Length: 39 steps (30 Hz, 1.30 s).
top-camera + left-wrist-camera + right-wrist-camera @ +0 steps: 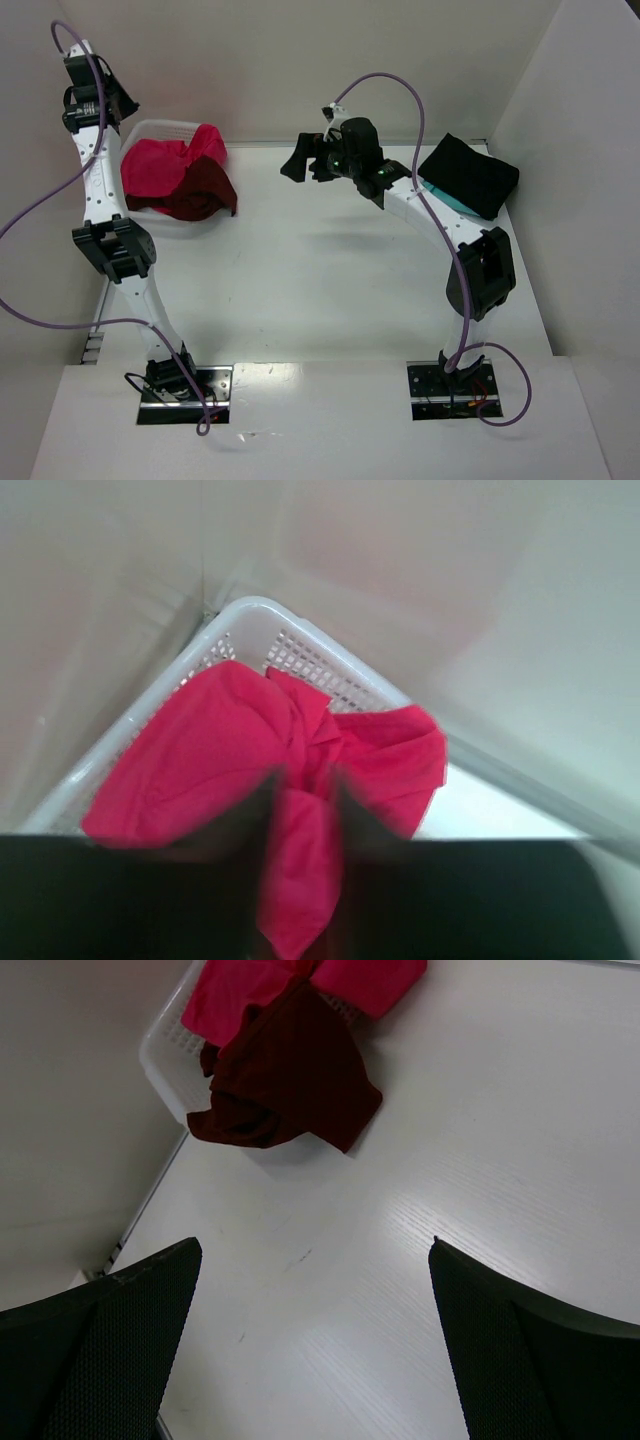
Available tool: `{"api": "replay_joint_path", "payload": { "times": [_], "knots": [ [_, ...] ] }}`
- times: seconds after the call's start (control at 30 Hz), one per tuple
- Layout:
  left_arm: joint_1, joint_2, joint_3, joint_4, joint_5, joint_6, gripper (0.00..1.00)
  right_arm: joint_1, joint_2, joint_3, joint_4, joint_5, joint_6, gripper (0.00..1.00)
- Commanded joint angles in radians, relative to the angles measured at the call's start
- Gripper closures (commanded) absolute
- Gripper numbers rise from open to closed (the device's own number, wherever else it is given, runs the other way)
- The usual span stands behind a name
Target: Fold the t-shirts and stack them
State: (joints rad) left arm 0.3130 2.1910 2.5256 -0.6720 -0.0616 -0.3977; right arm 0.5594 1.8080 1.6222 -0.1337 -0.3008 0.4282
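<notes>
A crimson-pink t-shirt (158,165) lies bunched in the white lattice basket (150,128) at the far left. A dark maroon t-shirt (203,190) hangs over the basket's near rim. My left gripper (122,108) is above the basket; in the left wrist view it (303,802) is partly open, with the crimson-pink t-shirt (210,750) showing between its jaws. My right gripper (300,165) hovers open and empty over the table middle, jaws wide apart (315,1248). A folded black t-shirt (470,175) lies on a teal t-shirt (447,197) at the far right.
White walls close in the table on the left, back and right. The basket (165,1055) sits in the back left corner, with the maroon t-shirt (285,1075) spilling onto the table (320,290). The arm bases stand at the near edge.
</notes>
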Motion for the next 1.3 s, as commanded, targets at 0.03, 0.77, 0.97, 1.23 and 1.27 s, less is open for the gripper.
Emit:
{"api": "replay_joint_path", "payload": {
  "times": [0.03, 0.77, 0.97, 1.23, 1.27],
  "knots": [
    [-0.003, 0.001, -0.079, 0.026, 0.098, 0.059, 0.33, 0.011, 0.010, 0.042, 0.045, -0.004, -0.019, 0.00],
    [-0.012, 0.006, -0.499, 0.209, 0.040, 0.062, 0.97, 0.011, 0.011, 0.021, 0.011, 0.026, -0.029, 0.00],
    [-0.012, -0.022, -0.490, 0.209, 0.060, 0.053, 1.00, 0.011, 0.011, 0.021, 0.011, 0.026, -0.020, 0.00],
    [-0.012, -0.071, -0.470, 0.200, 0.114, 0.043, 1.00, 0.011, -0.016, 0.001, 0.011, 0.026, -0.020, 0.00],
    [-0.012, -0.082, -0.470, 0.200, 0.126, 0.043, 1.00, 0.011, -0.016, 0.001, 0.011, 0.026, -0.020, 0.00]
  ]
}}
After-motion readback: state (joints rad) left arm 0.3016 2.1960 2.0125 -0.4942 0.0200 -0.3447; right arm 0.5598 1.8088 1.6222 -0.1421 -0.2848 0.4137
